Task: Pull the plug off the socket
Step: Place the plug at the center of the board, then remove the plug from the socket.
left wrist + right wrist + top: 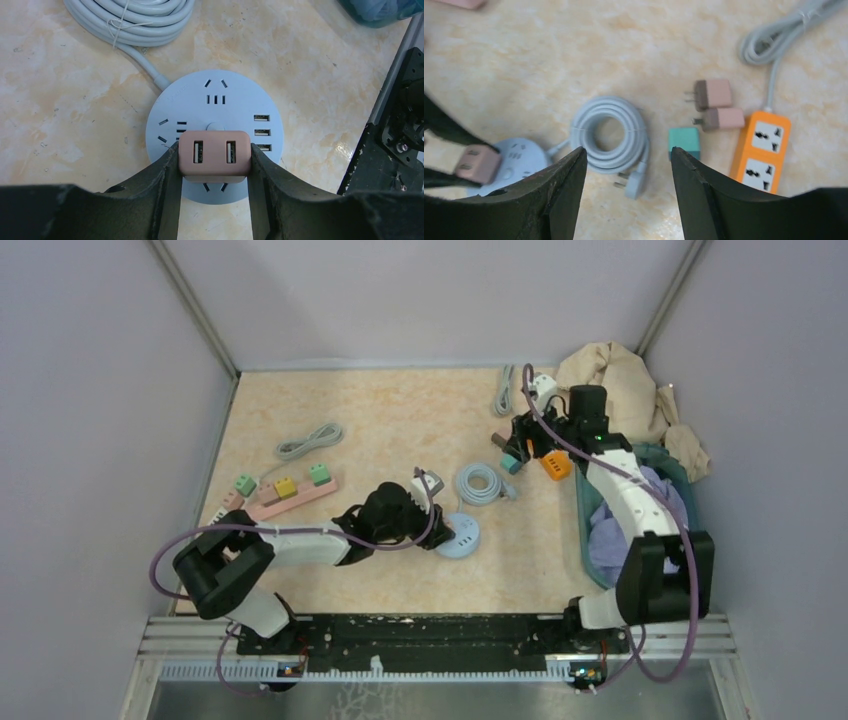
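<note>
Marbled beige tabletop point(400, 420) fills the walled enclosure in the overhead view. We see the left gripper point(436, 523) reaching right to the round socket point(462, 537), pale blue, near the table's middle. A coiled cable point(480, 483) lies just behind the socket. The right gripper point(513, 449) hovers far back on the right, beside an orange power strip point(556, 465). A pink power strip point(290, 498) carrying small green and yellow plugs sits well apart on the left.

From the left wrist, we see both dark fingers point(167, 175) pressed against the sides of the pink plug point(215, 152), pinching it. The plug sits over the near part of the socket's face, its two USB ports facing the camera. We cannot tell whether its prongs are seated.

From the right wrist, the fingers point(569, 185) stand spread with nothing between them, the coiled cable's plug end visible through the gap. Beyond them lie a teal plug point(684, 140) and two loose pink adapters point(714, 93), next to the orange strip.
</note>
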`<state>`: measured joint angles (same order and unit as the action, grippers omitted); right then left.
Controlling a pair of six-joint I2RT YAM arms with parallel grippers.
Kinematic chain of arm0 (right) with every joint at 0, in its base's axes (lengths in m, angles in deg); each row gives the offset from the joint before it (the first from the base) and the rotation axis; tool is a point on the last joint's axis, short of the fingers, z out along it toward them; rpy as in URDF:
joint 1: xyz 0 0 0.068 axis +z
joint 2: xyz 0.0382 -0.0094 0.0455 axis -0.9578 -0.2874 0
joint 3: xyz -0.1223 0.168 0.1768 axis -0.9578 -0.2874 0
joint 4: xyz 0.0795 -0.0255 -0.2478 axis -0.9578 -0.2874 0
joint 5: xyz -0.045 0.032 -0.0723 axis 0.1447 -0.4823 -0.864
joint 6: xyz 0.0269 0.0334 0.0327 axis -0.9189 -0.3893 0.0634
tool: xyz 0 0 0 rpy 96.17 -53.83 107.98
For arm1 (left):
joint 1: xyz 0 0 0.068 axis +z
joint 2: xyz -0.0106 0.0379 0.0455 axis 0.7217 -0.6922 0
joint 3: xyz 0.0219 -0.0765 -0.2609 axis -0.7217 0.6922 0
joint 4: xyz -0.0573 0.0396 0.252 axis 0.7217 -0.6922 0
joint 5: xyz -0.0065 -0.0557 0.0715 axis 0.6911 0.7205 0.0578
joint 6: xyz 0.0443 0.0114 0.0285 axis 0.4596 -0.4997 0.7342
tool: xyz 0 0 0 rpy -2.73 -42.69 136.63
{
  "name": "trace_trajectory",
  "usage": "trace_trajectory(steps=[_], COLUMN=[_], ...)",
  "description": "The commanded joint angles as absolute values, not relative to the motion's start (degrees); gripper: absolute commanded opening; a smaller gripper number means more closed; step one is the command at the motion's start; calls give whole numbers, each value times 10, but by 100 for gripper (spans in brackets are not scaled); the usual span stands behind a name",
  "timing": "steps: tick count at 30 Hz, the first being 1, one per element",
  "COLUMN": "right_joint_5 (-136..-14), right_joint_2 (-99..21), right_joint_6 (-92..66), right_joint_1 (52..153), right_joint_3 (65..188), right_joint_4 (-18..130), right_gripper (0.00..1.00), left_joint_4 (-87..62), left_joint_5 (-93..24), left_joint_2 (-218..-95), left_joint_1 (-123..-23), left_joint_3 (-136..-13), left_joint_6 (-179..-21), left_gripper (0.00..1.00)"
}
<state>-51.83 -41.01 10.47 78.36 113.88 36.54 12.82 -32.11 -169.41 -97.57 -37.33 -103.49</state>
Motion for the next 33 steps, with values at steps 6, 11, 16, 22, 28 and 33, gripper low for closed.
trace_trajectory(steps=[6, 11, 16, 22, 28, 33], right_joint_5=[-267, -232, -205, -143, 14, 19], right_joint_2=[-264, -263, -253, -231, -193, -194], right_joint_6=[124, 128, 126, 150, 130, 377], right_joint_1=[780, 780, 781, 780, 784, 820], right_joint_3=[1037, 1040, 1034, 1007, 902, 921], right_joint_4=[478, 470, 476, 491, 655, 413], right_gripper=[64, 64, 64, 66, 99, 99], left_joint_4=[79, 93, 82, 54, 59, 138], left_joint_5=[-356, -354, -393, -420, -415, -411], left_joint_2=[-1723, -1712, -1666, -1572, -1424, -1299], left_joint_1=[-987, -988, -992, -1001, -1001, -1000], left_joint_3=[-351, -341, -336, -328, -271, -178], left_joint_6=[-1060, -1073, -1080, -1068, -1063, -1130], left_gripper=[45, 90, 100, 100, 100, 100])
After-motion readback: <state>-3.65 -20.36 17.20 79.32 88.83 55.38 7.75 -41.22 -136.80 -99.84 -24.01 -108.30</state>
